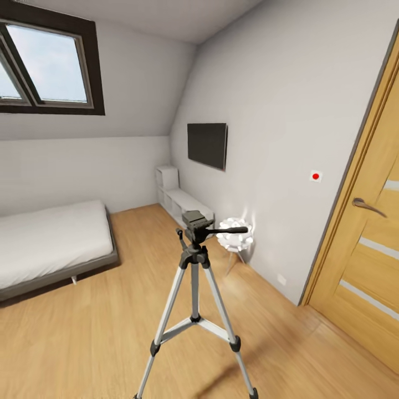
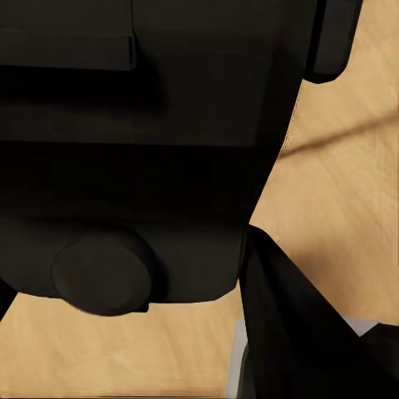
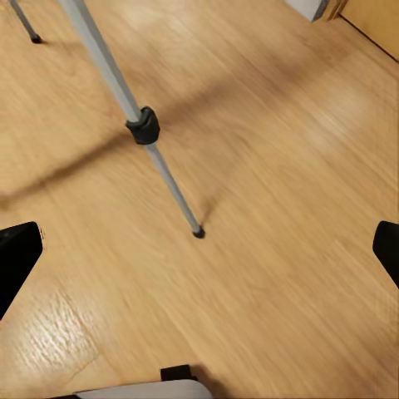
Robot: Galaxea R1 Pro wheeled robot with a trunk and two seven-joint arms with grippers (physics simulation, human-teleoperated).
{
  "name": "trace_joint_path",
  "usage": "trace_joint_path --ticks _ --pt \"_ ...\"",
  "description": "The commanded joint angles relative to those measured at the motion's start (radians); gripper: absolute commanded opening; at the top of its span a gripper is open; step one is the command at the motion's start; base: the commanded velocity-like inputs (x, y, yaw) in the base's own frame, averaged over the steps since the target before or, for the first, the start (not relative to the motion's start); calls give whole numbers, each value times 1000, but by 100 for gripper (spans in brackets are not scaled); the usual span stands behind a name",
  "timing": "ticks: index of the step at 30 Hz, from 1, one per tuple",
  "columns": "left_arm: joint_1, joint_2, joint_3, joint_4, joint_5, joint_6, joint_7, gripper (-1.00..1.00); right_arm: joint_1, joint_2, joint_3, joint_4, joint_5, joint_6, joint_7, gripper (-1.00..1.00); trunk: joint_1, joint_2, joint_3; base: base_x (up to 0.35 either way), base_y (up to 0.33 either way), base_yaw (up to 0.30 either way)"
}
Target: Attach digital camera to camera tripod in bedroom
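Standing on the light wood floor (image 1: 83, 343) of the bedroom (image 1: 133, 83), the camera tripod (image 1: 195, 288) is near the robot, its head bare.
Right gripper (image 3: 204, 241) hangs wide open over 1 tripod leg; a black boxy object (image 2: 141, 150), seemingly the digital camera, blocks the left wrist view, grip unclear.

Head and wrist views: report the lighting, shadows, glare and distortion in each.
Head view: even daylight from the skylight, wide-angle bending at the door, a glow on the wall by the white lamp. Right wrist view: the camera tripod leg casts soft shadows on the wood floor, with glare low down. Left wrist view: a dark body with a round knob up close.
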State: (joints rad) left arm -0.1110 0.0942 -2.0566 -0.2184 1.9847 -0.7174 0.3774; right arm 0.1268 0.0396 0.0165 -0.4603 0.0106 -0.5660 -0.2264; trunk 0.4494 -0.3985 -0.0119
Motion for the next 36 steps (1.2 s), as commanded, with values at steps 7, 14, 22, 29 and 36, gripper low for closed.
trace_joint_path --ticks 7,14,22,29,36 --pt "-2 1 -9 -5 -1 -2 10 -100 1 0 2 -2 1 0 -5 100 1 -2 -1 -9 0 284" --pt "-2 1 -9 -4 -1 -2 11 -100 1 -1 2 -3 1 -1 -5 100 1 -2 -1 -96 0 280" --pt "-2 1 -9 -4 -1 -2 11 -100 1 -1 2 -2 2 -1 -5 100 1 -2 -1 -6 0 87" --pt "-2 1 -8 -4 -1 -2 10 -100 1 -1 2 -3 2 0 -5 100 1 -2 -1 18 -6 6" --pt "-2 1 -8 -4 -1 -2 10 -100 1 0 2 -3 2 0 -6 100 1 -2 -2 149 -15 164"
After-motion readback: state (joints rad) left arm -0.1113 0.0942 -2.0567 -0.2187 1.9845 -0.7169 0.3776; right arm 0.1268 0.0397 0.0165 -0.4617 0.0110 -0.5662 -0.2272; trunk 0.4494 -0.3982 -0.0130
